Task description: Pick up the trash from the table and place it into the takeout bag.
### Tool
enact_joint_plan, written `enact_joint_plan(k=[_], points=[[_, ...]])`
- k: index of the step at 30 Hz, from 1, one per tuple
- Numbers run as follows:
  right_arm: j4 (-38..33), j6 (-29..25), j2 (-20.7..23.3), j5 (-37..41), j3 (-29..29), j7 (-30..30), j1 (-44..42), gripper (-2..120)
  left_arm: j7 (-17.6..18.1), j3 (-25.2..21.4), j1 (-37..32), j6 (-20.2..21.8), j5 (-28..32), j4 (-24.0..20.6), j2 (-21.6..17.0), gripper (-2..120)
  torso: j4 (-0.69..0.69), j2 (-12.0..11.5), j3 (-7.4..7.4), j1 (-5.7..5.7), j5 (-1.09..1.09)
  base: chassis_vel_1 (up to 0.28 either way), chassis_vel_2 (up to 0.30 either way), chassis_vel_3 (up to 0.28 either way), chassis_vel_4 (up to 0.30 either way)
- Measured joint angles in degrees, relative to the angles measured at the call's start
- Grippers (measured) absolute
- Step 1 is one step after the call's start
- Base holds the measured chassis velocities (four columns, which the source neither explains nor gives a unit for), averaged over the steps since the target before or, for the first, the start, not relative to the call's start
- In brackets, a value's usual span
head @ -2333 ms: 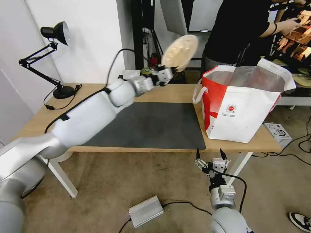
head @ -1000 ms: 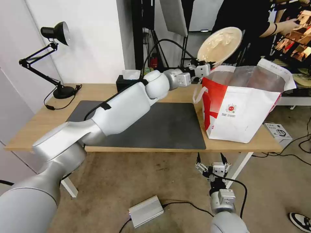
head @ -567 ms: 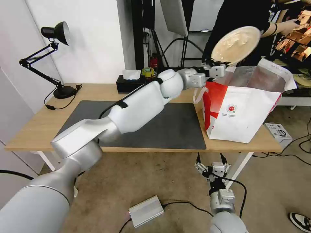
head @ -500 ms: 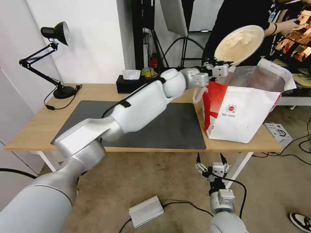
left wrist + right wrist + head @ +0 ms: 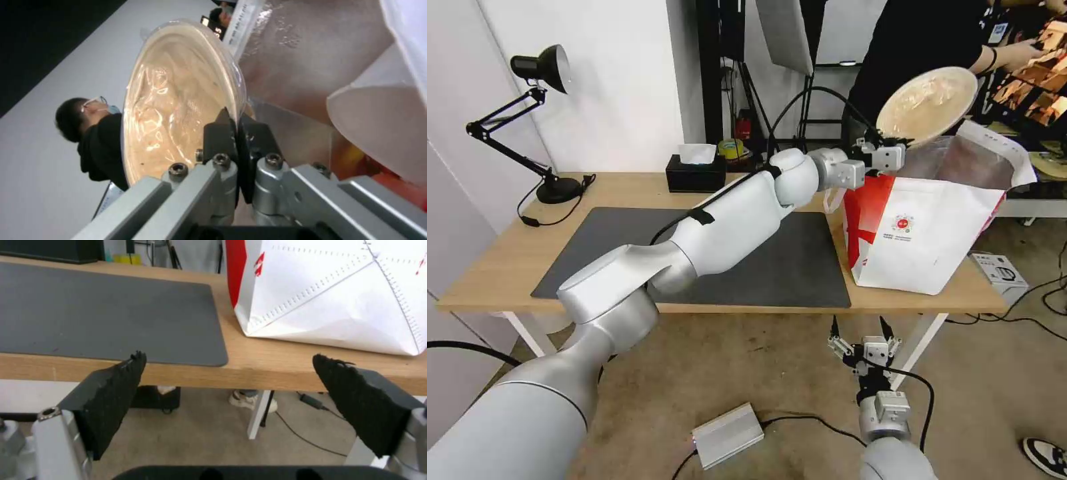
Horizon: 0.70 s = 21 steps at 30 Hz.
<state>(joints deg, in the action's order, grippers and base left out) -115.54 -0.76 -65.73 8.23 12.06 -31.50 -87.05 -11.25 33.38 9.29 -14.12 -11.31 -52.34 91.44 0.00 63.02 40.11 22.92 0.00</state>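
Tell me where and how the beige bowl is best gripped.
By its thin rim, edge-on from outside: the left claw pinches the beige bowl that way, one finger on each face. The bowl is wide and shallow, tilted above the takeout bag, so its body likely offers nothing narrower.

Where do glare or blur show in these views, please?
Left wrist view: bright reflections streak the bowl and the bag foil, and the left pincer is soft. Right wrist view: the right pincer pads look blurred. Head view: even light, straight edges bow slightly.
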Motion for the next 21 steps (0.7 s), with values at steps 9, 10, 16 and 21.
enact_joint_plan(k=[9,10,16,21], points=[[0.2,0.0,-0.4,-0.1,-0.2,0.1,0.1,95,0.2,1.4,-0.5,-1.1,0.5,2.2,-0.1,0,0.0,0.0,0.0,0.0,0.0,0.0,0.0,0.0,0.0],[0.2,0.0,-0.4,-0.1,-0.2,0.1,0.1,95,0.2,1.4,-0.5,-1.1,0.5,2.2,-0.1,0,0.0,0.0,0.0,0.0,0.0,0.0,0.0,0.0,0.0],[0.2,-0.1,-0.5,-0.2,-0.2,0.1,0.1,94,0.2,1.8,-0.6,-1.5,0.5,3.0,-0.1,0,0.0,0.0,0.0,0.0,0.0,0.0,0.0,0.0,0.0],[0.3,-0.2,-0.7,-0.2,-0.2,0.1,0.2,92,0.2,2.5,-0.7,-1.7,0.7,3.3,-0.1,0,0.0,0.0,0.0,0.0,0.0,0.0,0.0,0.0,0.0]])
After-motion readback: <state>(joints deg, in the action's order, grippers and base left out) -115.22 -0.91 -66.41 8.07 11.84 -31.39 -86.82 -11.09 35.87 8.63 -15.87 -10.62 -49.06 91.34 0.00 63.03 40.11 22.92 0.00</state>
